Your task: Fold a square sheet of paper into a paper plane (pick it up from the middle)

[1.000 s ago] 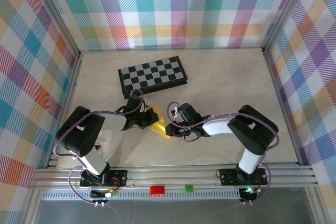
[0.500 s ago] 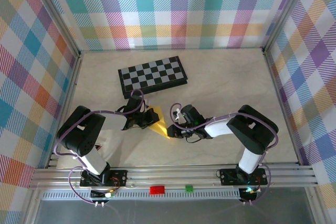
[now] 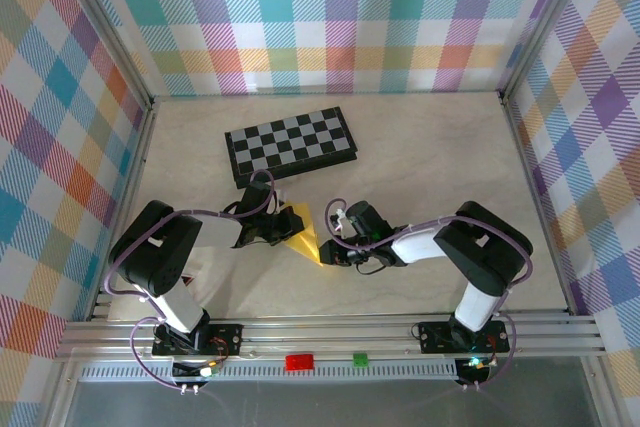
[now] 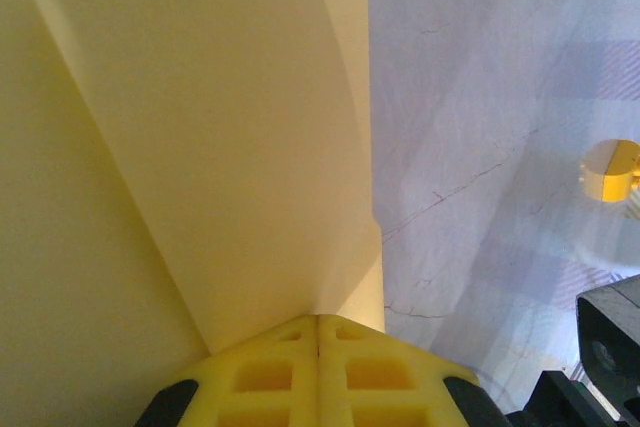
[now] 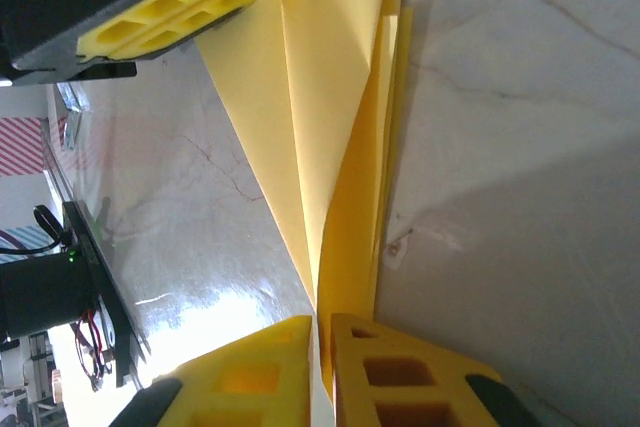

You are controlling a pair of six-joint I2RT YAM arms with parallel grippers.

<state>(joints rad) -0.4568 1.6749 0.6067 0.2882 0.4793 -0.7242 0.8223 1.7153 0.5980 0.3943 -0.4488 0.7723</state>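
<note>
Left wrist view: left gripper [image 4: 318, 329] pads pressed together, pinching a raised flap of the paper plane [image 4: 210, 137], which fans out ahead of them. Right gripper [image 5: 322, 332] is part open around the plane's narrow tip. Chessboard [image 3: 291, 145] lies beyond both grippers, apart.

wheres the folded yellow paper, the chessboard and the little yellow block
folded yellow paper [image 4: 200, 147], left wrist view, on its raised flap
chessboard [image 3: 291, 143], top external view, middle of the board
little yellow block [image 4: 608, 173], left wrist view, middle of the block
</note>
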